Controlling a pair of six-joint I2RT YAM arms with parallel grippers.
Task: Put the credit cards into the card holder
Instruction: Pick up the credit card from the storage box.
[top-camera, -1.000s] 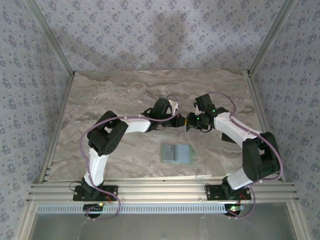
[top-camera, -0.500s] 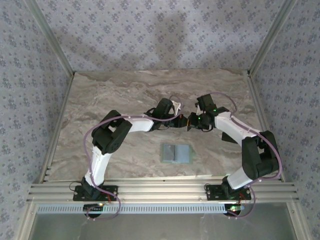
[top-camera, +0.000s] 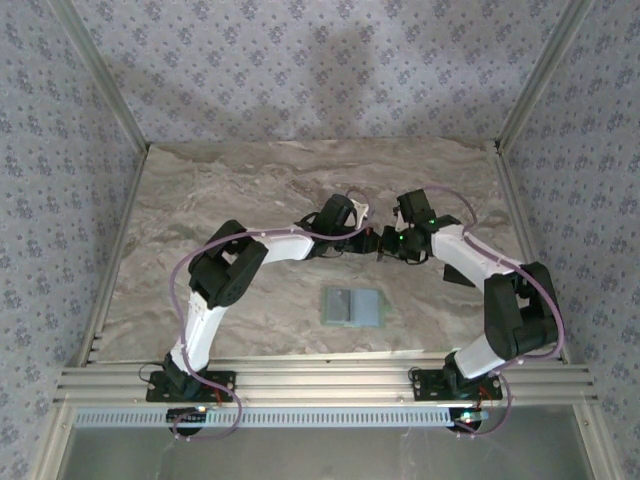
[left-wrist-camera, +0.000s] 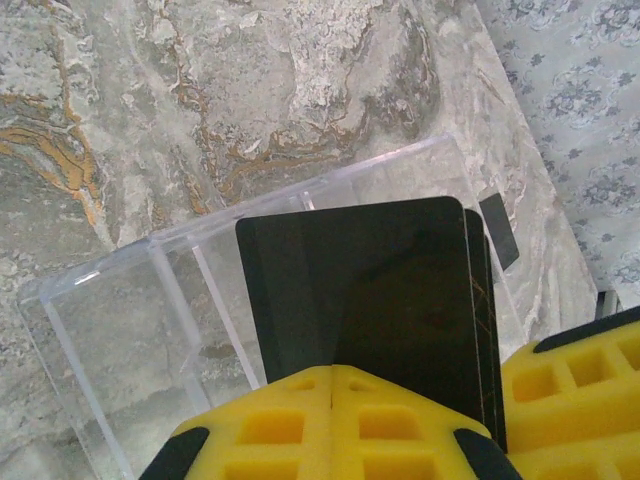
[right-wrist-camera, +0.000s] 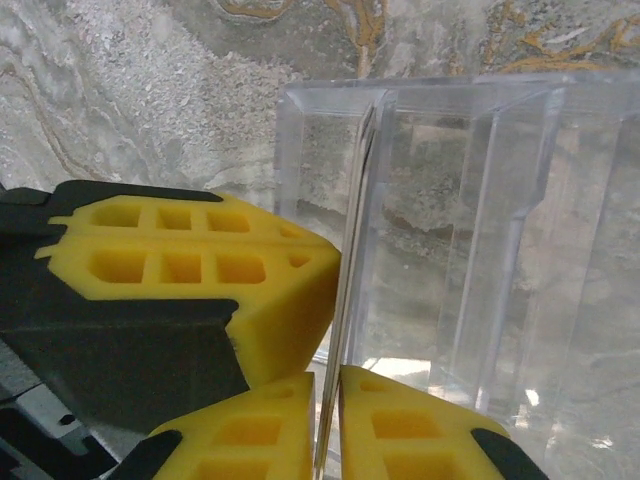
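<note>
Right end effector (right-wrist-camera: 328, 388) astride credit cards (right-wrist-camera: 351, 250)

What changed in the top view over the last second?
Both claws slid slightly to the right together, with their tips close to each other throughout. The left claw advanced as its arm stretched out, and the right claw drew back toward its own side. The top view shows no clear grasp or release. The card holder stayed put on the table.

Nothing legible anywhere: no text, labels, brands or numbers. Dark face of credit card (left-wrist-camera: 370, 290) plain, no print or logo readable. Clear plastic box (left-wrist-camera: 130, 300) likewise unmarked.
</note>
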